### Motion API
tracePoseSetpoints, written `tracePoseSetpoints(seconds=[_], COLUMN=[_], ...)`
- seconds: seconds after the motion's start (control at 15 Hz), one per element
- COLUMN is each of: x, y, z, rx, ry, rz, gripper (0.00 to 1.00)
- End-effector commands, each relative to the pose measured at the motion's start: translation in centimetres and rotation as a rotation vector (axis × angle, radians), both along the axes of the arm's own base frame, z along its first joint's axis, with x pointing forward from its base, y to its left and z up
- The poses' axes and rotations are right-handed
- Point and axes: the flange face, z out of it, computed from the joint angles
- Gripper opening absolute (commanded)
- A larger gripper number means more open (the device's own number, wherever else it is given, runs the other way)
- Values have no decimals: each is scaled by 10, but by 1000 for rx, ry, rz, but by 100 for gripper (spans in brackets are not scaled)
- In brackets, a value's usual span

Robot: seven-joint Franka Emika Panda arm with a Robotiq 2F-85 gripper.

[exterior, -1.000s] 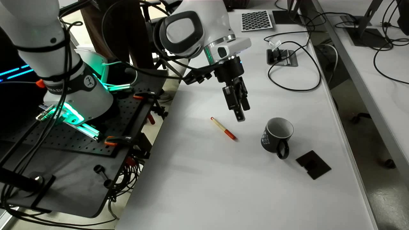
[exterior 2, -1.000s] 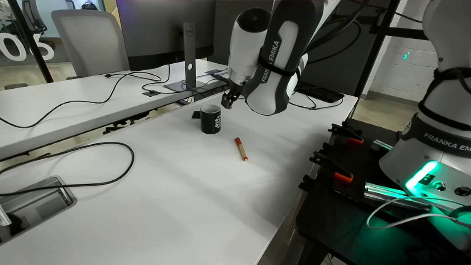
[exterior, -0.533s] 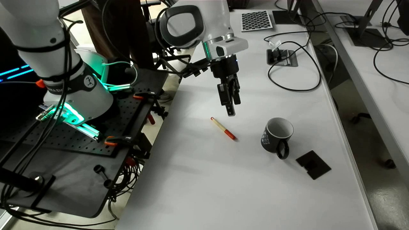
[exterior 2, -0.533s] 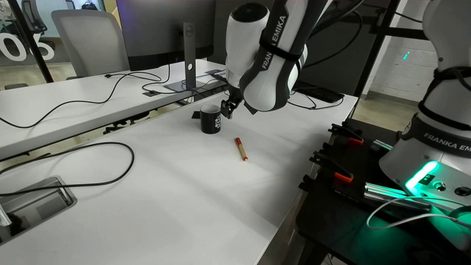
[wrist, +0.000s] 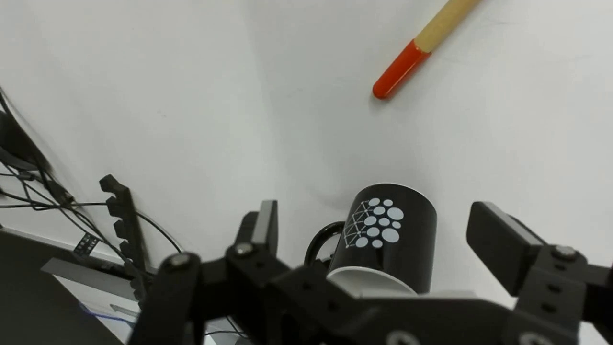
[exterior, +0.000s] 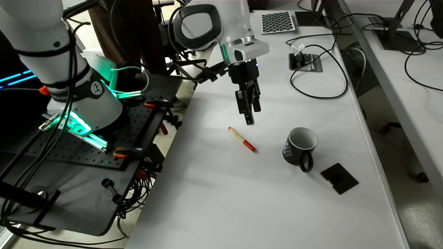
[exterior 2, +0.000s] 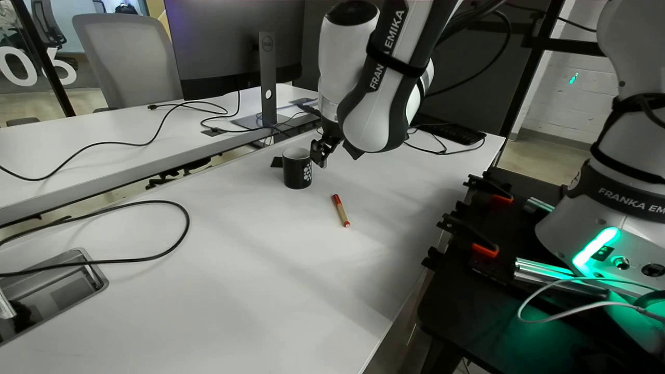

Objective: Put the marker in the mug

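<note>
Marker (exterior: 242, 139), one: red-orange and tan, lying on the white bench (exterior: 249, 207), apart from the mug (exterior: 297, 149). Mug, one: black, printed, upright, pale inside. Claw (exterior: 253, 115), one: jaws spread wide, holding nothing, hanging above the bench. Flat black piece (exterior: 341, 183), one: near the mug, apparently notched, too dark to be sure.

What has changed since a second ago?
In an exterior view, the open gripper has shifted a little toward the picture's left. Nothing was picked up or let go. The marker and the mug stayed where they were.
</note>
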Motion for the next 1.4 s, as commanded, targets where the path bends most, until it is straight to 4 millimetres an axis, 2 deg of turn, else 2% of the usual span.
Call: tracePoseSetpoints(seconds=[0.0, 0.27, 0.6, 1.33], x=[5, 7, 8, -3], y=[5, 17, 29, 5], z=[-7, -25, -37, -55], rx=[76, 157, 263, 321], ry=[15, 42, 32, -17], rz=[-96, -236, -382, -591], gripper=[100, 100, 100, 100])
